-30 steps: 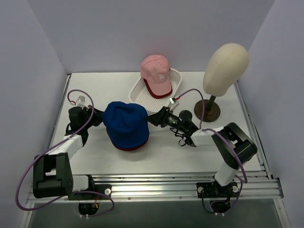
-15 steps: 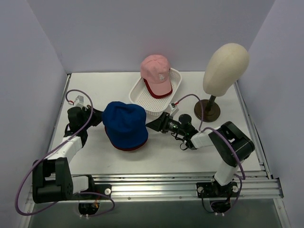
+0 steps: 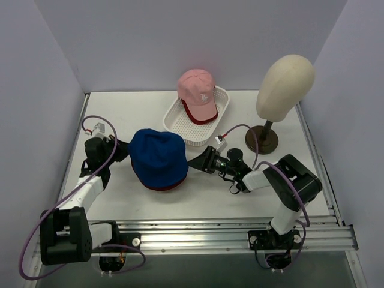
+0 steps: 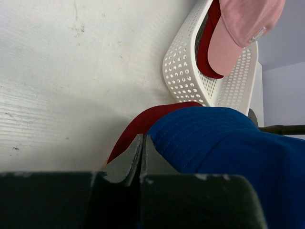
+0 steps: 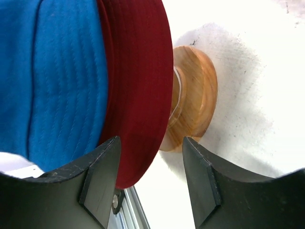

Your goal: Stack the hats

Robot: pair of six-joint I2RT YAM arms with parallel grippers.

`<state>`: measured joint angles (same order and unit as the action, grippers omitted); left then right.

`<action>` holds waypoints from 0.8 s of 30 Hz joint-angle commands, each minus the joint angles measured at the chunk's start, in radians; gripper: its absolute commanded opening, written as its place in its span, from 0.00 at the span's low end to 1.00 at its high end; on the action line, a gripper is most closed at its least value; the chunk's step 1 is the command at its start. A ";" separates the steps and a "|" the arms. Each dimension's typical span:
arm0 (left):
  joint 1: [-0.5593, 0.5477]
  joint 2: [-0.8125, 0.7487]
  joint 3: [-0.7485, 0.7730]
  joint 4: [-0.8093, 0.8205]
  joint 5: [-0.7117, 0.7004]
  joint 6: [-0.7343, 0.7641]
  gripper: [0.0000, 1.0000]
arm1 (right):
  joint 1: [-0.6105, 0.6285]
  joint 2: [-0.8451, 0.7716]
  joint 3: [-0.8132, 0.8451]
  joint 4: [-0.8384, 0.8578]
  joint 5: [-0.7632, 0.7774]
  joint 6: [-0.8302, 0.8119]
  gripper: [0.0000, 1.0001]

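White and faintly scuffed, the table (image 3: 120, 111) carries everything. The cream mannequin head (image 3: 287, 84), smooth and egg-shaped, stands on its brown turned stand (image 3: 261, 139), well to the right of the blue bucket hat (image 3: 159, 156) and further back. That hat is soft stitched cloth with a rounded crown. It sits on top of the dark red cap (image 3: 161, 188), of which only a thin rim shows under its near edge from above. Just behind the blue bucket hat, a little to its right, is the white basket (image 3: 173, 120), stiff plastic pierced with rows of small holes. The pink cap (image 3: 198, 93) rests in it, tilted against the back rim, with its white logo facing forward.

The left gripper (image 4: 142, 139) comes in low at the blue bucket hat's left side. Its jaws are clenched flat together, tips at the seam where blue cloth meets red; whether a fold is pinched cannot be told. The right gripper (image 5: 151, 143) lies at the hat's right side, jaws released and grasping nothing, with the red cap's edge just ahead of them. Past that edge its camera shows a round wooden disc (image 5: 193, 95).
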<state>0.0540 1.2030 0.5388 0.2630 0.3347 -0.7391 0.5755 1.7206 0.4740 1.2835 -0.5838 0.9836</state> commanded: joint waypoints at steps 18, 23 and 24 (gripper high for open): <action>0.000 -0.051 -0.028 -0.005 -0.039 0.035 0.02 | 0.012 -0.188 -0.101 0.442 0.145 0.095 0.53; 0.000 -0.051 -0.023 -0.004 -0.039 0.035 0.02 | 0.018 -0.210 -0.112 0.456 0.165 0.113 0.53; 0.000 -0.051 -0.023 -0.008 -0.039 0.037 0.02 | 0.021 -0.220 -0.113 0.453 0.177 0.113 0.53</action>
<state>0.0540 1.1522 0.5106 0.2317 0.3103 -0.7204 0.5846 1.5597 0.3653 1.2911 -0.4408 1.0813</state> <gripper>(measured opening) 0.032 0.531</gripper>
